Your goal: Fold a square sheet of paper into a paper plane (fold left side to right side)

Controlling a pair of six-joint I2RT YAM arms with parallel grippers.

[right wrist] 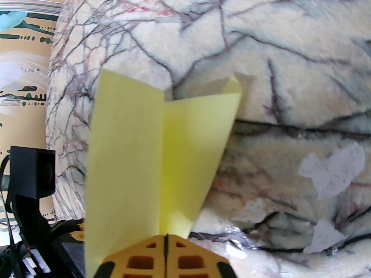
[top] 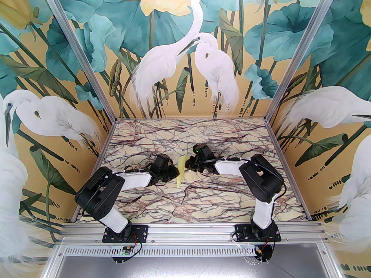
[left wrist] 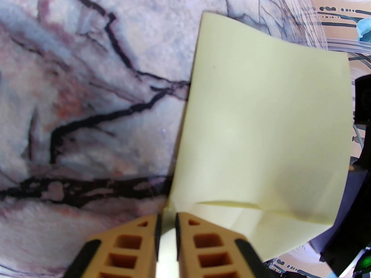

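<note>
The square sheet of paper (top: 181, 171) is pale yellow and is on the marble table (top: 203, 207) between both arms, near the middle. It is creased, not a narrow dart. In the left wrist view the sheet (left wrist: 261, 126) spreads up and to the right, with a folded flap along its lower edge. My left gripper (left wrist: 166, 227) is shut on its lower left corner. In the right wrist view the sheet (right wrist: 130, 155) stands as a V bent along a vertical crease. My right gripper (right wrist: 165, 239) is shut on the foot of that crease. From above, the left gripper (top: 175, 172) and right gripper (top: 187, 166) face each other.
Small white scraps (right wrist: 333, 169) lie on the marble to the right of the right gripper. The left arm's wrist camera (right wrist: 32, 169) sits close on the left of the sheet. Painted walls close in three sides of the table.
</note>
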